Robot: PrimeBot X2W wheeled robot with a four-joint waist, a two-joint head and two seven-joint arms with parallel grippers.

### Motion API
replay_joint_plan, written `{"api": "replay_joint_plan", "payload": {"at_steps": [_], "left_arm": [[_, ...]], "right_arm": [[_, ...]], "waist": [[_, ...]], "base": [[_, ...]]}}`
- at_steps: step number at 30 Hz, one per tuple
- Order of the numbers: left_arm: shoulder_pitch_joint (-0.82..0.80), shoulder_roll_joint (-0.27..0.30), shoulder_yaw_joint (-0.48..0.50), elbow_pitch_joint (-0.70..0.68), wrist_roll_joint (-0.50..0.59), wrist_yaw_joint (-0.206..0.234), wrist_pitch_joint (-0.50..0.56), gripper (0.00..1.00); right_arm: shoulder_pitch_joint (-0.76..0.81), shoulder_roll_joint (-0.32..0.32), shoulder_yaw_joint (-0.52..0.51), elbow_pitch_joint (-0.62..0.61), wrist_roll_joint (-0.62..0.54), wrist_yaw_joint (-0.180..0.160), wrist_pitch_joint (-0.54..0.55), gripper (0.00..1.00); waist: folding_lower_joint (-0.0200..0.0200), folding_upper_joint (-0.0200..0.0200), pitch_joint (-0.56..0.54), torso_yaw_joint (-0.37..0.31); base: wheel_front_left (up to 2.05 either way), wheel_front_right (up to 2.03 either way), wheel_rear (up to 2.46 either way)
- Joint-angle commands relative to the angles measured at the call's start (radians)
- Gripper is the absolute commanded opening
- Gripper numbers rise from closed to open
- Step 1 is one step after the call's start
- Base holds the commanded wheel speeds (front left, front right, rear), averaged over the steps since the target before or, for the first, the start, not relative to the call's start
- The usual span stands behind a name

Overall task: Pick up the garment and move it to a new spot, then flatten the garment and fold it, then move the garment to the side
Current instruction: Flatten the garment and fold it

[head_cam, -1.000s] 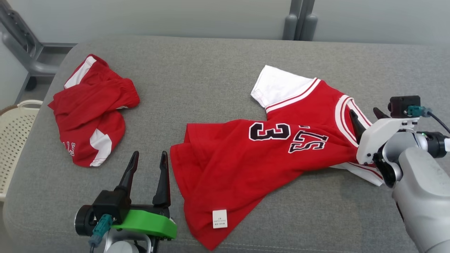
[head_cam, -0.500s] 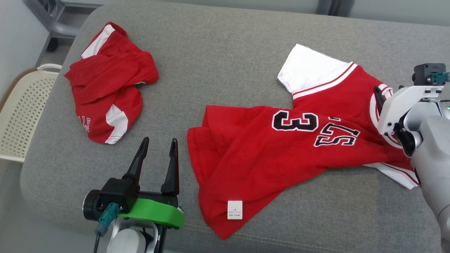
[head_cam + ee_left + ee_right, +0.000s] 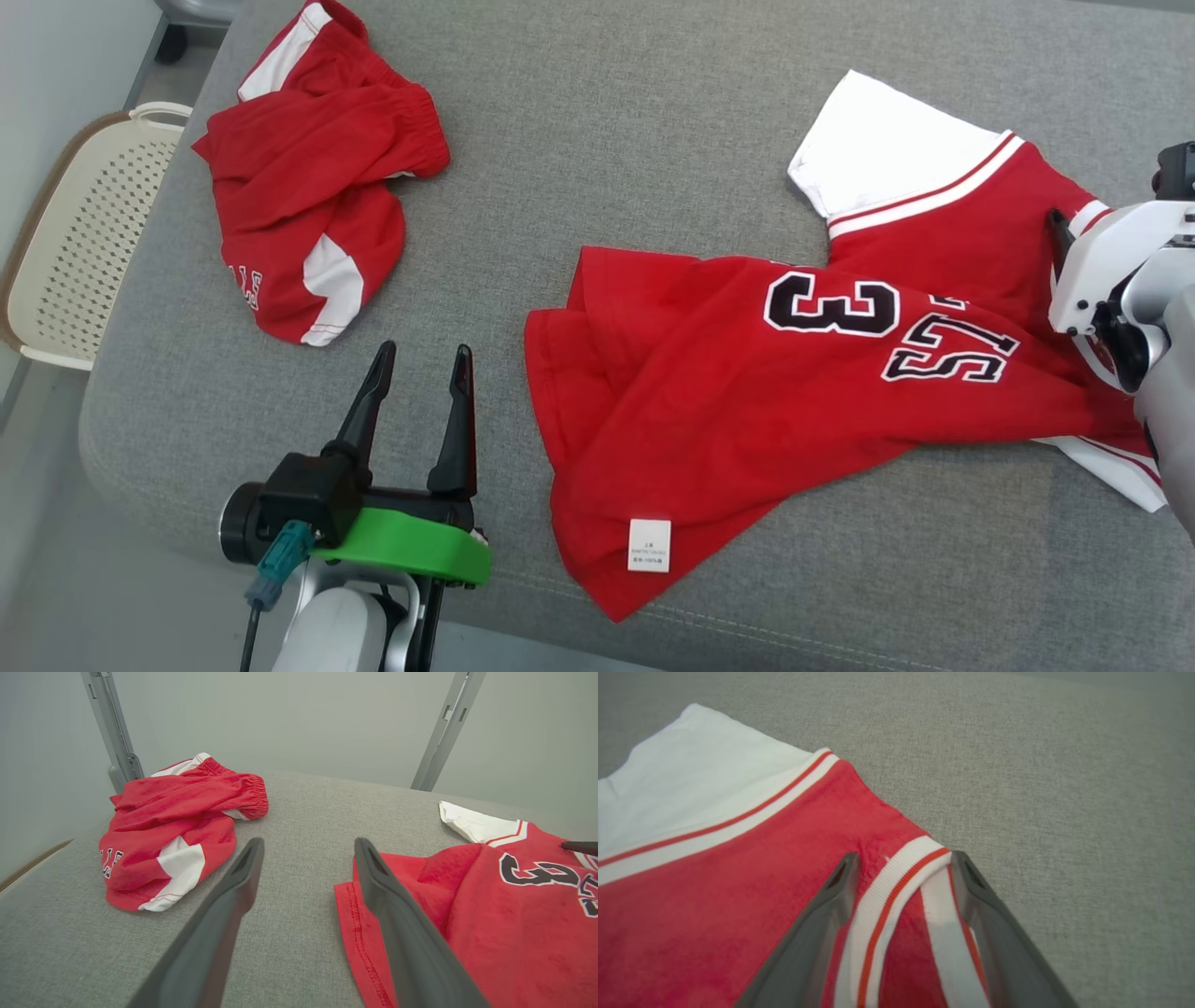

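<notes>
The garment, a red jersey [image 3: 747, 392] with white sleeves and a black number 3, lies crumpled on the grey cushion [image 3: 607, 140]; it also shows in the left wrist view [image 3: 490, 914]. My right gripper [image 3: 906, 856] is open at the jersey's neck, its fingers straddling the white-and-red collar rib [image 3: 896, 877]. One dark finger [image 3: 1059, 233] of it shows at the head view's right edge. My left gripper [image 3: 423, 350] stands open just left of the jersey's hem, holding nothing, its fingertips [image 3: 309, 842] apart over bare cushion.
A bunched pair of red shorts [image 3: 317, 205] with white panels lies at the far left of the cushion. Beside the cushion's left end stands a cream perforated basket [image 3: 84, 243]. The cushion's front edge runs close behind my left gripper. A white label [image 3: 650, 545] sits on the jersey's hem.
The head camera has tilted down and shifted, so the whole picture slid up and right. Both grippers stay open; jersey and shorts lie where they were on the cushion.
</notes>
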Motion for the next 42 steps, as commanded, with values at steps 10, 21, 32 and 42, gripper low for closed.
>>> {"api": "replay_joint_plan", "payload": {"at_steps": [10, 21, 32, 42], "left_arm": [[-0.024, -0.002, -0.002, -0.003, -0.017, 0.010, -0.003, 1.00], [-0.016, -0.001, 0.002, -0.001, -0.015, 0.011, -0.003, 1.00], [-0.019, -0.001, -0.002, 0.002, -0.006, 0.005, -0.003, 1.00], [-0.018, -0.001, -0.006, 0.005, 0.002, -0.001, -0.003, 1.00]], "right_arm": [[-0.021, -0.005, -0.030, 0.024, -0.049, -0.001, 0.016, 0.00], [-0.084, -0.054, -0.064, 0.024, -0.090, -0.001, -0.061, 0.00], [-0.124, -0.169, -0.168, 0.025, -0.122, -0.001, -0.100, 0.00], [-0.091, -0.199, -0.270, 0.025, -0.197, -0.001, -0.110, 0.19]], "waist": [[-0.0001, 0.0000, 0.021, 0.010], [-0.0001, 0.0000, 0.005, -0.021], [-0.0001, 0.0000, 0.004, -0.032], [-0.0001, 0.0000, 0.008, -0.030]], "base": [[0.00, 0.00, 0.00], [0.00, 0.00, 0.00], [0.00, 0.00, 0.00], [0.00, 0.00, 0.00]]}}
